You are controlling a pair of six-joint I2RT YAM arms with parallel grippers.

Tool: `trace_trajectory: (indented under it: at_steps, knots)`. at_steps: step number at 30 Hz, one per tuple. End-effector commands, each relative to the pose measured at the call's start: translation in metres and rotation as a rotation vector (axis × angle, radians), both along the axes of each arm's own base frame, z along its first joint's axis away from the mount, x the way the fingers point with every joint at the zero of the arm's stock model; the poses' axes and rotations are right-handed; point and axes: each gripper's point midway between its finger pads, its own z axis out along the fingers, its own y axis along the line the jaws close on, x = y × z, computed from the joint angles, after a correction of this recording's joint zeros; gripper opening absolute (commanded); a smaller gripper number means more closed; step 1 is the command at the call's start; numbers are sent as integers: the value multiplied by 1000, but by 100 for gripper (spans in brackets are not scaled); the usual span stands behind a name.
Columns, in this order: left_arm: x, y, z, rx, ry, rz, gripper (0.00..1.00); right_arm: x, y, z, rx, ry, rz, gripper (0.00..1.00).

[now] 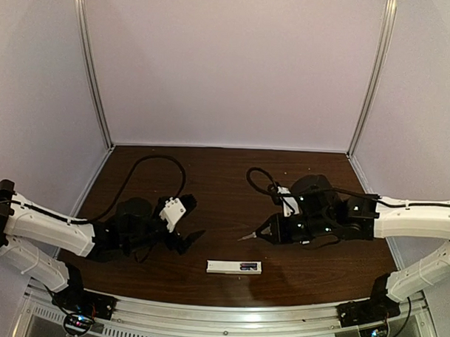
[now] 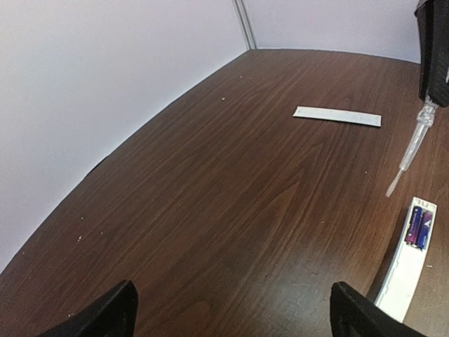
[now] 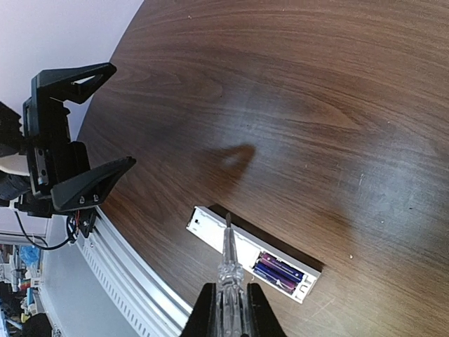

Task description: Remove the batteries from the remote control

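Observation:
The white remote control (image 1: 225, 267) lies near the table's front edge with its battery recess facing up. Two bluish-purple batteries (image 3: 279, 272) sit side by side in that recess, also seen in the left wrist view as batteries (image 2: 419, 226) in the remote control (image 2: 403, 277). My right gripper (image 3: 229, 289) is shut on a clear-handled screwdriver (image 3: 227, 253), whose tip hovers over the remote's closed half. In the top view the right gripper (image 1: 266, 230) hangs just behind the remote. My left gripper (image 1: 192, 220) stands open and empty to the left of the remote, over bare table (image 2: 235, 312).
A thin flat white cover strip (image 2: 337, 116) lies on the dark wooden table further back. The metal front rail (image 3: 126, 267) runs close to the remote. White side walls enclose the table on the left, right and back.

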Motion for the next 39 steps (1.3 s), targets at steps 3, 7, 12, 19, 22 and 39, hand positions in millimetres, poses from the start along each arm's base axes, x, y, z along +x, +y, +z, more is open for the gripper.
trace_trajectory:
  at_steps: [3,7,12,19,22,39]
  knots:
    - [4,9,-15,24,146,91,97,-2,-25,0,-32,-75,-28,0]
    - [6,20,-32,27,218,135,98,-7,-30,-3,-8,-72,-32,0]
    - [7,35,-49,-4,309,168,97,-10,-33,-4,4,-64,-33,0]
    - [-5,27,-70,11,341,57,97,-10,-36,-2,-3,-65,-37,0]
    - [-21,9,-73,-1,333,-93,97,-10,-38,-2,-9,-67,-45,0]
    - [-69,-28,-87,61,264,-475,96,-16,-46,-2,-19,-43,-51,0]
